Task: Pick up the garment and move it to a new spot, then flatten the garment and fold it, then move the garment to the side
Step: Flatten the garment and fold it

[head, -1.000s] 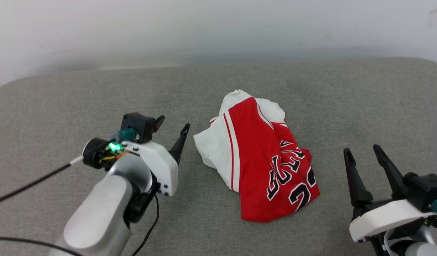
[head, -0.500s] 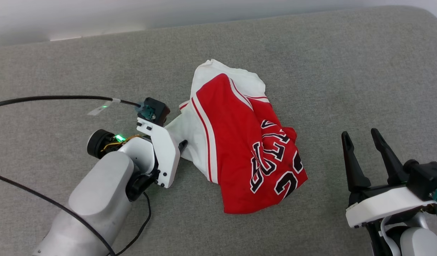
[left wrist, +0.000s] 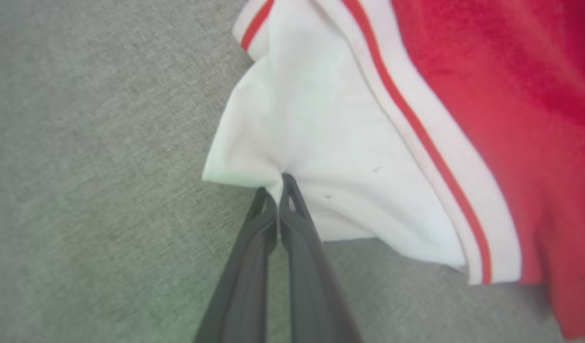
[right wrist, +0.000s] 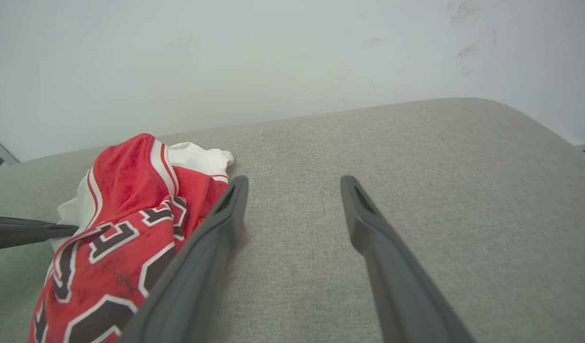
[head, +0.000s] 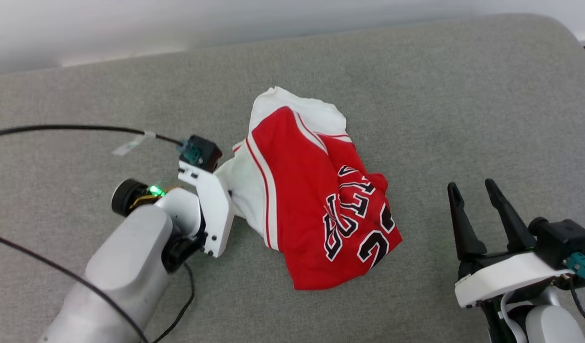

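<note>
The garment (head: pixel 316 209) lies crumpled in a heap near the middle of the grey padded surface (head: pixel 463 95), with the lettering up. It looks light, soft and limp, so I judge it will sag and open out when lifted; a hem or a sleeve edge gives the best hold. The left claw (left wrist: pixel 278 193) is closed on the white sleeve edge at the heap's left side and pinches a small fold of cloth. The right claw (head: pixel 472 190) stands wide and holds nothing, a little apart from the garment on its right.
</note>
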You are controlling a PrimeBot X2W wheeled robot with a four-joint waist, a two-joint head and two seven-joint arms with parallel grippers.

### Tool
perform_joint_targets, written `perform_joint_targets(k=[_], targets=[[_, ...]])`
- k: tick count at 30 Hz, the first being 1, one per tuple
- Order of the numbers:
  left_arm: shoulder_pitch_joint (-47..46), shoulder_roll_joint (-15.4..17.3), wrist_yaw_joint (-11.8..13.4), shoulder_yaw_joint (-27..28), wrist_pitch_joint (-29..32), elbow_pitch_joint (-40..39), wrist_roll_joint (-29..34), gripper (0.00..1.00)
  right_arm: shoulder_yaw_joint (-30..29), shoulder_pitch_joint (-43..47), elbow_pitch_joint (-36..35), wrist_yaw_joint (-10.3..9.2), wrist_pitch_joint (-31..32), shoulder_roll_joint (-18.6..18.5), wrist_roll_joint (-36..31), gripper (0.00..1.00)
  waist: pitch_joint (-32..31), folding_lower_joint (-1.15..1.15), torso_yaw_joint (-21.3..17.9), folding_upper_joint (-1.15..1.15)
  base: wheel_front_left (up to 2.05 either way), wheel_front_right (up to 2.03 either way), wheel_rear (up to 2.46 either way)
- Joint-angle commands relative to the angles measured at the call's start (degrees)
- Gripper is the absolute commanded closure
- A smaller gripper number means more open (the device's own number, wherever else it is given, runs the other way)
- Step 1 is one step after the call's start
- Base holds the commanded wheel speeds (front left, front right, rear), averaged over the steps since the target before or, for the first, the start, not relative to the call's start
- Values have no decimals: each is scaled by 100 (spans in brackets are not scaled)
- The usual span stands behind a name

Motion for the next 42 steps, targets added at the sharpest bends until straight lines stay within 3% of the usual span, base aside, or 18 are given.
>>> perform_joint_targets(k=[1, 8, 16, 21, 26, 27, 28, 42], targets=[[209, 67, 66, -6, -162, -105, 82, 100, 0, 35, 42, -2, -3, 4, 36, 0, -172, -1, -9, 0, 0, 0, 0], [1097, 518, 607, 129, -668, -1330, 222, 100, -107, 274, 89, -2, 77, 7, -2, 0, -605, -1, 123, 0, 0, 0, 0], [2847, 1249, 1656, 684, -663, -2883, -99, 100, -279, 497, 44, -2, 128, 6, 89, 0, -848, -1, 251, 0, 0, 0, 0], [3854, 1413, 2102, 922, -719, -3306, -374, 100, -348, 607, 2, -2, 199, 5, 24, 0, -980, -1, 305, 0, 0, 0, 0], [4423, 1293, 2266, 988, -817, -3399, -621, 100, -337, 640, -114, -2, 299, 5, -113, 0, -1126, -1, 328, 0, 0, 0, 0], [4484, 1247, 2286, 990, -861, -3405, -647, 62, -327, 654, -145, -2, 324, 6, -124, 0, -1148, -1, 331, 0, 0, 0, 0], [4505, 1200, 2303, 992, -932, -3408, -637, 0, -335, 667, -174, -2, 344, 5, -199, 0, -1177, -1, 337, 0, 0, 0, 0], [3962, 879, 2468, 1425, -2826, -3628, -13, 0, -485, 820, -404, -2, 615, 5, -348, 0, -1336, -1, 574, 0, 0, 0, 0]])
